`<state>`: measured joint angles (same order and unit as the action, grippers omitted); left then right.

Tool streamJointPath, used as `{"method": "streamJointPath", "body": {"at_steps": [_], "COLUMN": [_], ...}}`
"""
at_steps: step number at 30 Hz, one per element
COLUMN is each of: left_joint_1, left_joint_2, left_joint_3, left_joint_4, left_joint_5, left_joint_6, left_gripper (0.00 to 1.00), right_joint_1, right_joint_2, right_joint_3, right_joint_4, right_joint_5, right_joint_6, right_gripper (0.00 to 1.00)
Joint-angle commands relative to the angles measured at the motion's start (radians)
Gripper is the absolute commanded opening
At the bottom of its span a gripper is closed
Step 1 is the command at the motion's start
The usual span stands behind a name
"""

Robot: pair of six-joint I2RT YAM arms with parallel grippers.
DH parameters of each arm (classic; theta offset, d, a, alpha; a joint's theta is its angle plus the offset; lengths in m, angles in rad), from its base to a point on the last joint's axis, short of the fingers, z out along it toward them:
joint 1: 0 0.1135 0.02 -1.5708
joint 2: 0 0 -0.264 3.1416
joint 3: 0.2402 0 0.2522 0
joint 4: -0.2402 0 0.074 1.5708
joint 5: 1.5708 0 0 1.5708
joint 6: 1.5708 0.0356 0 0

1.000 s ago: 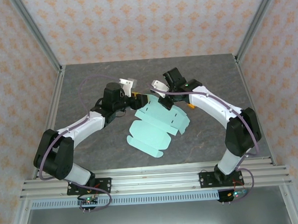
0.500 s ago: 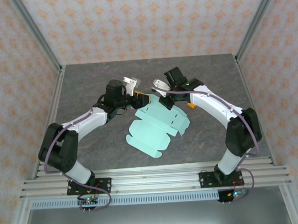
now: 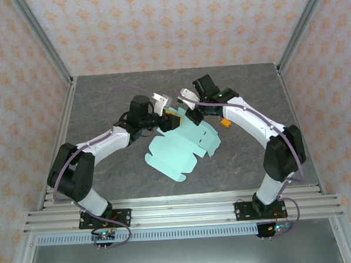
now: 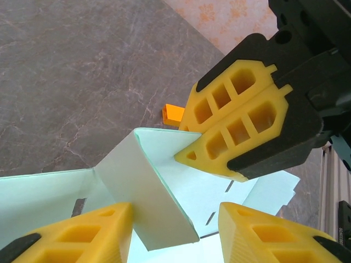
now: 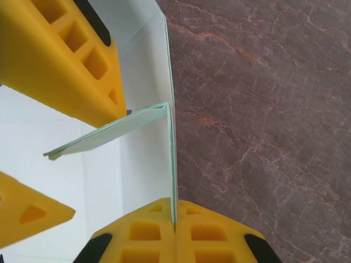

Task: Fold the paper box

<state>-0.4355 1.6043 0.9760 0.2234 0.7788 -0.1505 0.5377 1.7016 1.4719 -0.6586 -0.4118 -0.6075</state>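
**A:** Where's the paper box?

**B:** In the middle of the counter. It's a flat die-cut sheet and most of it lies down, but the end towards the far edge is lifted.

**A:** What about the right tool?

**B:** It's clamped tight on the thin edge of a raised panel, and the card rises straight from between its fingers.

**A:** And the left tool?

**B:** Its jaws are apart, with a folded-up flap standing between its fingers. It sits right beside the right tool, so the two crowd that same end.

**A:** Anything else nearby?

**B:** There's a tiny orange piece on the counter just beyond the sheet, beside the right arm. Purple cables loop over both arms.
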Motion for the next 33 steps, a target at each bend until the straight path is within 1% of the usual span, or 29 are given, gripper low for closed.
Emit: {"method": "streamJointPath", "body": {"at_steps": [1, 4, 7, 12, 15, 17, 20, 24, 27, 33], "left_joint_1": [-0.023, -0.020, -0.009, 0.000, 0.004, 0.006, 0.015, 0.022, 0.025, 0.024], "left_joint_2": [0.005, -0.031, -0.096, -0.237, -0.309, -0.343, -0.348, -0.271, -0.217, -0.127], "left_joint_3": [0.029, 0.001, -0.050, -0.188, -0.282, -0.339, -0.384, -0.376, -0.353, -0.286], "left_joint_4": [-0.006, -0.029, -0.050, -0.068, -0.060, -0.036, -0.024, 0.013, 0.050, 0.061], "left_joint_5": [0.034, -0.021, -0.112, -0.305, -0.388, -0.420, -0.440, -0.441, -0.436, -0.422], "left_joint_6": [0.028, 0.037, 0.020, -0.053, -0.088, -0.103, -0.102, -0.096, -0.096, -0.085], "left_gripper": [0.45, 0.46, 0.49, 0.54, 0.56, 0.57, 0.61, 0.62, 0.62, 0.62], "right_joint_1": [0.006, 0.003, -0.004, -0.005, -0.005, -0.005, -0.005, -0.005, -0.004, -0.005], "right_joint_2": [0.011, -0.001, -0.014, -0.025, -0.029, -0.029, -0.026, -0.014, -0.012, -0.022], "right_joint_3": [0.033, 0.022, 0.012, 0.007, 0.007, 0.010, 0.016, 0.019, 0.018, 0.013], "right_joint_4": [0.022, 0.026, 0.019, -0.007, -0.017, -0.014, -0.013, -0.010, -0.010, -0.012], "right_joint_5": [-0.028, -0.002, 0.008, 0.023, 0.024, 0.023, 0.018, 0.018, 0.014, 0.016], "right_joint_6": [0.029, 0.023, 0.015, -0.010, -0.015, -0.012, -0.010, -0.005, 0.000, 0.002], "right_gripper": [0.00, 0.00, 0.00, 0.00, 0.00, 0.00, 0.00, 0.00, 0.00, 0.00]}}
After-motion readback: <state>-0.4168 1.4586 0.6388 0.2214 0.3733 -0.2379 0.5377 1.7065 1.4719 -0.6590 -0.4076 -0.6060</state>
